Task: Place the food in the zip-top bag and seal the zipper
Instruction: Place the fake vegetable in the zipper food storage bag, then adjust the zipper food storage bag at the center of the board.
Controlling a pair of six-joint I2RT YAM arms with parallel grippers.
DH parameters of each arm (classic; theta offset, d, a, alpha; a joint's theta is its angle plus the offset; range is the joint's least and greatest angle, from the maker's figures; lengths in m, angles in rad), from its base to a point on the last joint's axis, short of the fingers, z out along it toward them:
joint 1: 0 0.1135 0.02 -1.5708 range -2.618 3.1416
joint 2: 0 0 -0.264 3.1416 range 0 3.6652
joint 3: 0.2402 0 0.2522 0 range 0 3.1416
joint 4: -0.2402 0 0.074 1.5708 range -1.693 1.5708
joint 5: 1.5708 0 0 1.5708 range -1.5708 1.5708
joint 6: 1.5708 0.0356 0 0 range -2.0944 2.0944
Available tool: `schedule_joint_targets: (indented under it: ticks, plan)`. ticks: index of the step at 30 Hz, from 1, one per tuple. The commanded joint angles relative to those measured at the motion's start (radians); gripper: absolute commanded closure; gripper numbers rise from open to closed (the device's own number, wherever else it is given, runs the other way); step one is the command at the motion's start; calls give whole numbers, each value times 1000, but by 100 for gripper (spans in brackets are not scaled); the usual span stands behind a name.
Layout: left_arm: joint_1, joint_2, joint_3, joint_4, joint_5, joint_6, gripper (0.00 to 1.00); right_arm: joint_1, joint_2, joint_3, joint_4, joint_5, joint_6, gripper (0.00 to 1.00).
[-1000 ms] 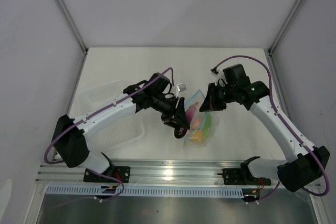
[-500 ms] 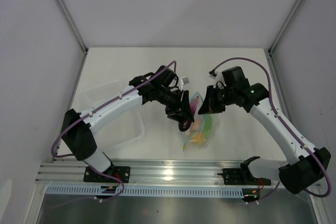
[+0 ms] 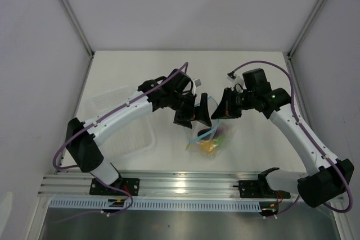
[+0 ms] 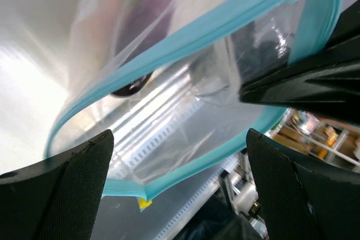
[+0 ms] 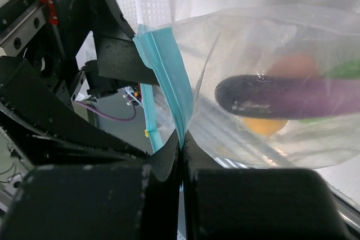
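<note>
The zip-top bag hangs above the table with its mouth gaping. My right gripper is shut on its teal zipper, pinching the strip at the fingertips. The food shows through the plastic: a purple piece, a yellow one, a pink one and a green one. My left gripper is open beside the bag's mouth. In the left wrist view the zipper's two strips stand apart, and the lower one runs between the left gripper's spread fingers without touching them.
A white perforated basket lies on the table under the left arm. The aluminium rail runs along the near edge, and the enclosure walls rise to both sides.
My left gripper has opened and let go of the purple piece. The bag still hangs from the right gripper alone, mouth spread wider.
</note>
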Motion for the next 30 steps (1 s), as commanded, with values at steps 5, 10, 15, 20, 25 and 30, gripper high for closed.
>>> schedule_joint_targets:
  ticks: [5, 10, 15, 20, 25, 30]
  plan:
    - [-7, -242, -36, 18, -275, 93, 1, -41, -3, 49, 8, -66, 1, 100]
    - [-4, -350, -81, -19, -430, 114, 1, -58, 10, 57, -19, -80, -45, 100]
    - [11, -246, -23, -36, -375, 159, 1, -56, 22, 60, -30, -126, -79, 100]
    - [10, -168, 5, 66, -212, 168, 0, -55, 36, 78, -53, -141, -108, 100]
    - [11, -75, 90, 41, -160, 168, 1, -32, 63, 95, -68, -149, -128, 100]
    - [14, 27, 172, -59, -174, 162, 3, 25, 93, 127, -90, -119, -160, 100]
